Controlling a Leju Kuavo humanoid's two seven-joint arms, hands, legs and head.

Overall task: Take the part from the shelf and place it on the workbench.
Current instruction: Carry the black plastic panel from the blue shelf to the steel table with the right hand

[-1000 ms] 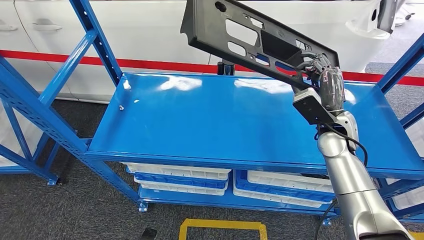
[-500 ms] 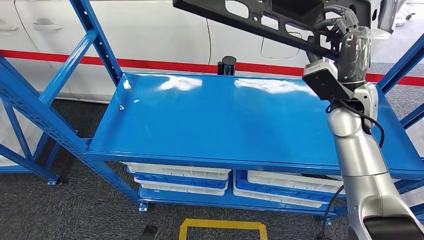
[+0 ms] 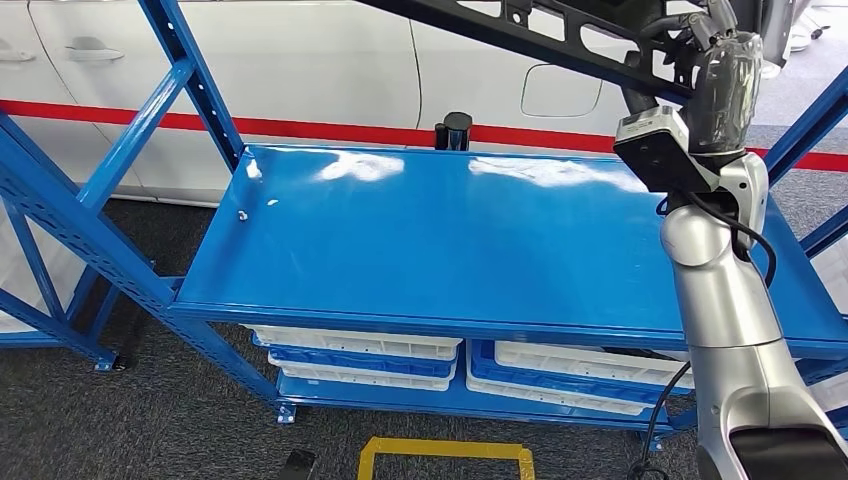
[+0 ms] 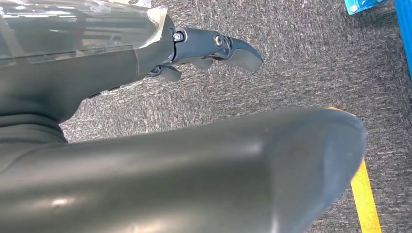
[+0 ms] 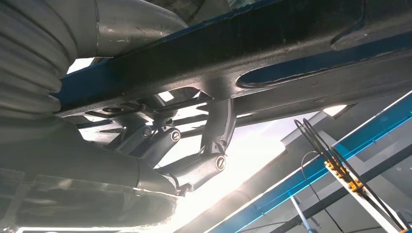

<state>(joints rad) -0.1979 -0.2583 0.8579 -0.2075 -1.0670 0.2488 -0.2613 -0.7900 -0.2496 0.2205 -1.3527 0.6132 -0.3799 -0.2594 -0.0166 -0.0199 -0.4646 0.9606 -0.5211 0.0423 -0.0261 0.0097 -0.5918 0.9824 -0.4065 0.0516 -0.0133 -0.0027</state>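
Observation:
The part is a long black plastic panel with cut-out slots. It hangs in the air above the back right of the blue shelf top, and its upper portion runs out of the head view. My right hand grips it near its right end, fingers hooked through an opening. In the right wrist view the fingers wrap around a bar of the part. My left hand hangs over grey carpet with its fingers apart and nothing in them.
White and blue bins sit on the lower shelf level. Blue uprights frame the rack at left and right. A white car stands behind it. A small black post rises at the back edge. Yellow floor tape lies in front.
My right arm has lifted the part higher, away from the shelf top. The part now sits flatter and partly leaves the top of the head view.

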